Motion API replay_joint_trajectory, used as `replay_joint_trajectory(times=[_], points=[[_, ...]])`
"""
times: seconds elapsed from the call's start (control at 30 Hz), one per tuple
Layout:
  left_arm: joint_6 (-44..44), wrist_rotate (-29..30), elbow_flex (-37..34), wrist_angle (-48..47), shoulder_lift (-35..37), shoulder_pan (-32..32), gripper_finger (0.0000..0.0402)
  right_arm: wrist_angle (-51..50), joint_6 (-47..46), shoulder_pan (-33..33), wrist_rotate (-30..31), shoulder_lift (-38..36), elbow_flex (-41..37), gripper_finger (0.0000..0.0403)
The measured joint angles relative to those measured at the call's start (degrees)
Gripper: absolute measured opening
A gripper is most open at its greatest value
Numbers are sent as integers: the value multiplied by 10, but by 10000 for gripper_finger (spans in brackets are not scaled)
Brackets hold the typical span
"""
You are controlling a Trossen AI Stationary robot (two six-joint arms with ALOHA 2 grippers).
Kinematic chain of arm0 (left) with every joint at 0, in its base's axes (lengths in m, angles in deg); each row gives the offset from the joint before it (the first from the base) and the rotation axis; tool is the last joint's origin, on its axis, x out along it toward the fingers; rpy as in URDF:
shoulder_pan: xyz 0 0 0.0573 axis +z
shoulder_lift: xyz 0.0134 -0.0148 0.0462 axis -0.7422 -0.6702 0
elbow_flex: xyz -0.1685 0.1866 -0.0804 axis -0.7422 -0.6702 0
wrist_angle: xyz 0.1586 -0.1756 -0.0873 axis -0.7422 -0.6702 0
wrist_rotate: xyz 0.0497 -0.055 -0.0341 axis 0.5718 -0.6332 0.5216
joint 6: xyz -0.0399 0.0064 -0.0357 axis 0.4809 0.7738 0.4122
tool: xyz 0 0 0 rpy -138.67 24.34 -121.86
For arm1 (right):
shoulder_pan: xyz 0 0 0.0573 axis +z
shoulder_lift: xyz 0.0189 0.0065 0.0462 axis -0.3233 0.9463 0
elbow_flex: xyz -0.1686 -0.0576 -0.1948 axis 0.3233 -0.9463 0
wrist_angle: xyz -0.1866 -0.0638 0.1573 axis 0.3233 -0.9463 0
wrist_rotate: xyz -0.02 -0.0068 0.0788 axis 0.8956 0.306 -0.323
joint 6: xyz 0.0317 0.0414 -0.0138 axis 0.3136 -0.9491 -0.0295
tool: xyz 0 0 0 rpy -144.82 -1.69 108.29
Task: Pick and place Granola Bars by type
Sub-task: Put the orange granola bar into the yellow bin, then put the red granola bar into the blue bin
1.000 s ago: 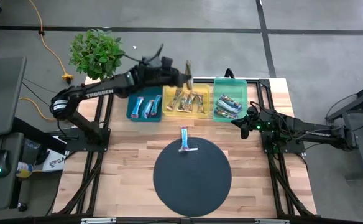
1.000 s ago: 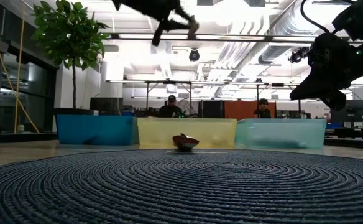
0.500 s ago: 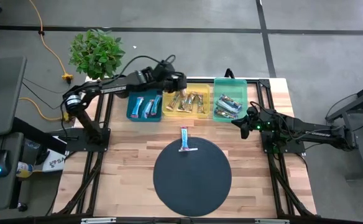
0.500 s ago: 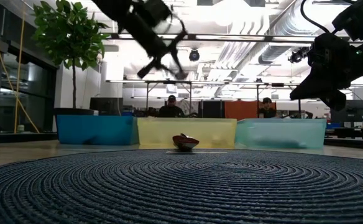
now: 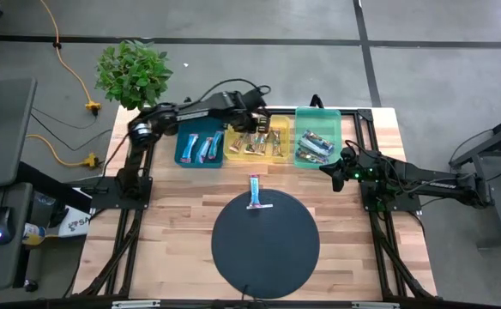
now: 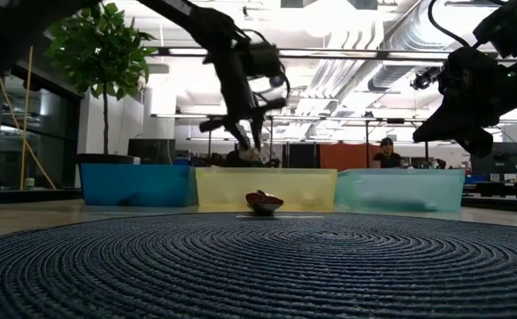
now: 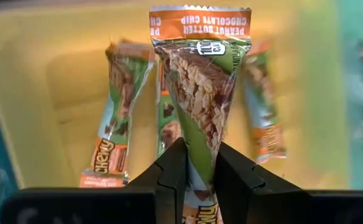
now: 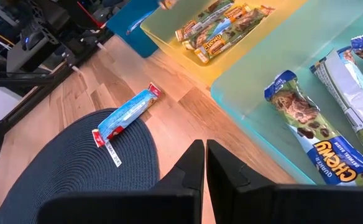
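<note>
Having been lowered over the yellow tray (image 5: 255, 154), the brown bar (image 7: 201, 87) is pinched by the left gripper (image 7: 199, 177); release seems next. The right gripper's (image 8: 204, 163) fingers are pressed together.

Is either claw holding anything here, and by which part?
The left claw pinches a granola bar around its middle, over the yellow tray. The right claw is shut, empty.
</note>
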Motion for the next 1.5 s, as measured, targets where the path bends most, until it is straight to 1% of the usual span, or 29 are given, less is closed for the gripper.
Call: replay_joint_trajectory(times=[0.1,0.3,0.57,0.87,0.93,1.0,1.07,1.17,1.37,1.5], points=[[-1,-5,22,-11,-29,-5,65,0,0,0,0,0,0,0],[-1,-19,23,-22,-61,-5,65,0,0,0,0,0,0,0],[-6,13,23,-20,-72,-4,65,0,0,0,0,0,0,0],[-21,4,23,-16,-78,-4,66,0,0,0,0,0,0,0],[-21,-11,23,-26,-81,-4,72,0,0,0,0,0,0,0],[-21,-15,23,-17,-89,-4,83,0,0,0,0,0,0,0],[-22,-25,22,-27,-91,-4,95,0,0,0,0,0,0,0],[-23,-26,24,-11,-95,-5,116,0,0,0,0,0,0,0],[-32,-46,23,-12,-96,-4,155,0,0,0,0,0,0,0],[-39,-59,23,-12,-92,-4,168,0,0,0,0,0,0,0]])
